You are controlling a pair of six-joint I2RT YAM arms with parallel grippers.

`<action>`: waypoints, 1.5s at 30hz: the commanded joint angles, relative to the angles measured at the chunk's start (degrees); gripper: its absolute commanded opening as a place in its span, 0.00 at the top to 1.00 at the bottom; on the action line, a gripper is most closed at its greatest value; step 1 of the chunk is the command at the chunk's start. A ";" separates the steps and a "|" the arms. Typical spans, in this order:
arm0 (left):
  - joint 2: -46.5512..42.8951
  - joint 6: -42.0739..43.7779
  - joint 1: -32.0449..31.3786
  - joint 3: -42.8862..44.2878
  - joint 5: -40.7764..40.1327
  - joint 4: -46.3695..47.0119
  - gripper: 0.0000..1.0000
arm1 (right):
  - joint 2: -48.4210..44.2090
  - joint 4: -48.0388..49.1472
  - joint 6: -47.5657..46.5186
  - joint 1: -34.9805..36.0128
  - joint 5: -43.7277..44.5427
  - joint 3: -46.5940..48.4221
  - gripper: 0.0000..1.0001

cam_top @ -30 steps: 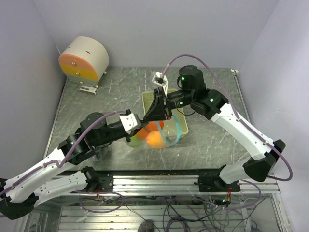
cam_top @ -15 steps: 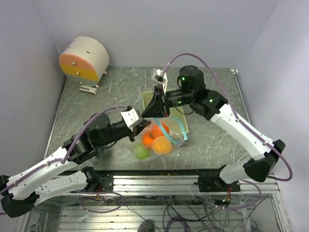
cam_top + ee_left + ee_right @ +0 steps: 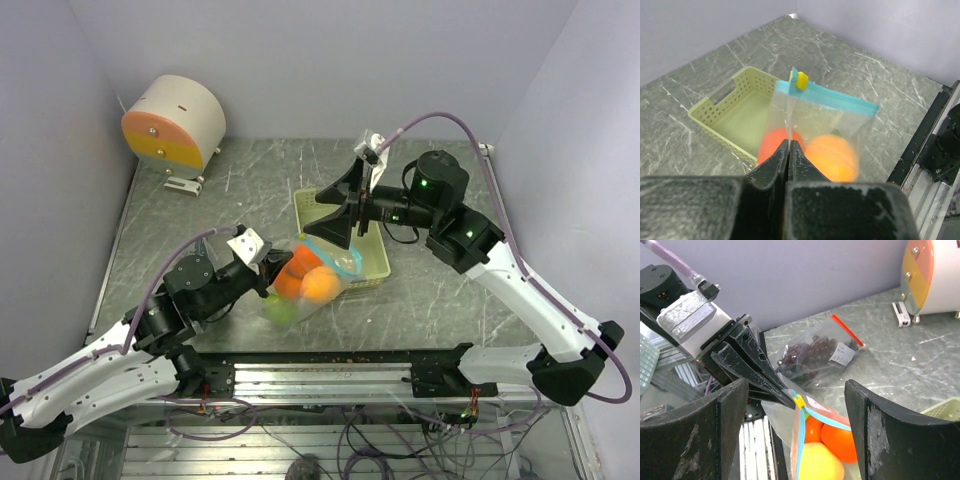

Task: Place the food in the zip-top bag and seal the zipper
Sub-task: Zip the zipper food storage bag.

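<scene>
Robotics lab test cell from what I see, not a home or a kitchen. Left arm (image 3: 110, 355) and right arm (image 3: 520, 290) are bolted to an aluminium extrusion rail (image 3: 330, 375) at the near edge of a grey marbled table (image 3: 440, 290). Loose cables (image 3: 380, 440) tangle below the rail, and a purple cable (image 3: 440, 118) loops along each arm. Plain pale walls (image 3: 300, 60) box the table in on three sides. There's a white drum-shaped fixture (image 3: 175, 122) with an orange-yellow face in the back-left corner. Toy fruit (image 3: 320, 285) serves as props.

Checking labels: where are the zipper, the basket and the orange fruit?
zipper (image 3: 837, 98), left wrist view, middle of the teal strip.
basket (image 3: 747, 117), left wrist view, its bare floor.
orange fruit (image 3: 832, 156), left wrist view, its rounded front.
</scene>
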 commanded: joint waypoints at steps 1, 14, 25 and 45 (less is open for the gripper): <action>-1.34 -1.98 -0.22 -1.48 -2.24 5.73 0.93 | -2.23 5.10 -0.61 -0.24 2.79 -3.57 0.25; -8.48 -5.13 -0.23 -6.18 0.58 6.01 0.93 | -4.86 26.26 -5.96 -0.61 -17.01 -18.79 0.39; -9.03 -7.54 -0.19 -8.25 0.80 6.68 0.93 | 3.49 33.43 -2.93 -1.18 -23.49 -16.43 0.47; -8.17 -7.41 -0.21 -8.01 0.73 6.59 0.93 | 7.94 30.29 -0.65 -1.14 -23.18 -14.68 0.61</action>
